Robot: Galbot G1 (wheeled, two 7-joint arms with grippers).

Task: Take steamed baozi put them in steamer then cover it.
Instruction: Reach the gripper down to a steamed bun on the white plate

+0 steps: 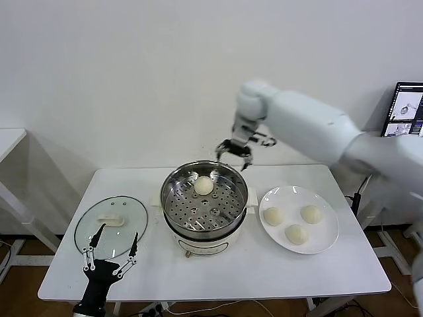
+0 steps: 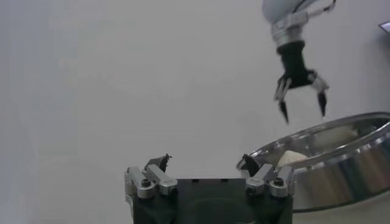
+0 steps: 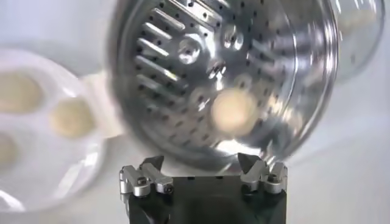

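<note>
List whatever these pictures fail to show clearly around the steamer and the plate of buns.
- Steamer: its far outer side is hidden by its own rim in the head view; the left wrist view cuts it off at the edge.
- Bun in the steamer: blurred in the right wrist view.
- Plate: blurred and cut off at the edge in the right wrist view.
- Right hand: its fingertips are blurred in the head view.

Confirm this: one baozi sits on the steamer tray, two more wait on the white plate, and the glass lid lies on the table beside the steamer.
Not quite: the head view shows three baozi on the white plate, not two. The rest holds: one baozi sits in the steamer, and the glass lid lies on the table beside it.
</note>
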